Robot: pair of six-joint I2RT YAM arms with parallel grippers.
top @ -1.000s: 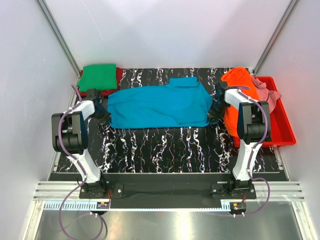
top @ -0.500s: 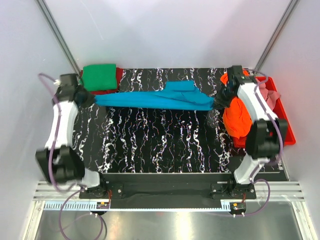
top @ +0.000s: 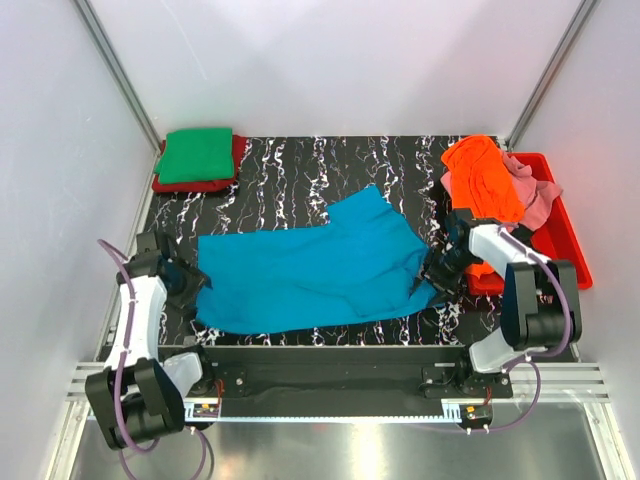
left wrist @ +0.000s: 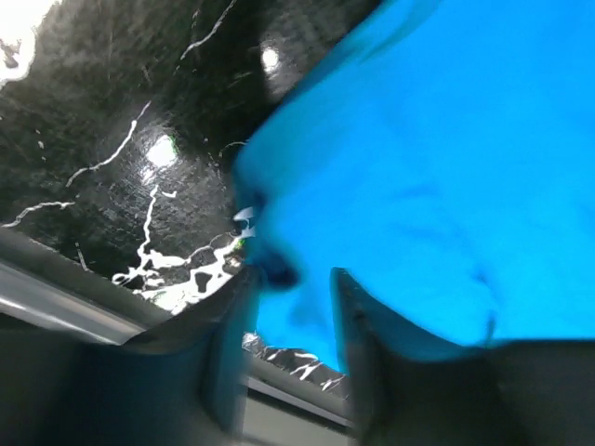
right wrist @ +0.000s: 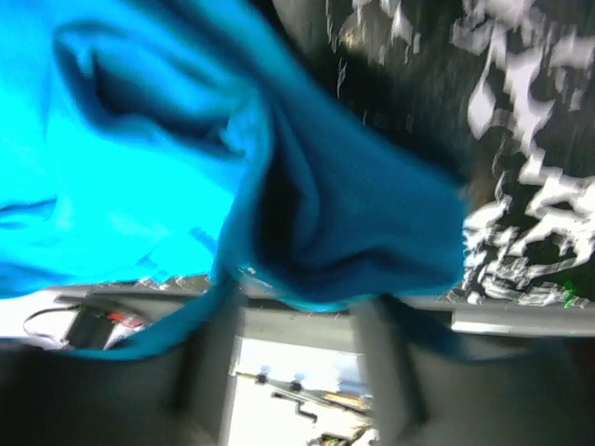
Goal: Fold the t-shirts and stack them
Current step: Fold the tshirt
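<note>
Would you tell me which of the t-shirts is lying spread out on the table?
The teal blue t-shirt, spread out in the middle; the green t-shirt sits folded far left, and the orange t-shirt is bunched by the red bin.

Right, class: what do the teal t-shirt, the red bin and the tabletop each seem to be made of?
Teal t-shirt: soft matte cloth, likely cotton knit; it lies limp and creased. Red bin: seemingly rigid plastic; straight walls, smooth sheen. Tabletop: hard, glossy black with white marble-like veins, glinting in the left wrist view; stone or printed laminate, can't tell.
</note>
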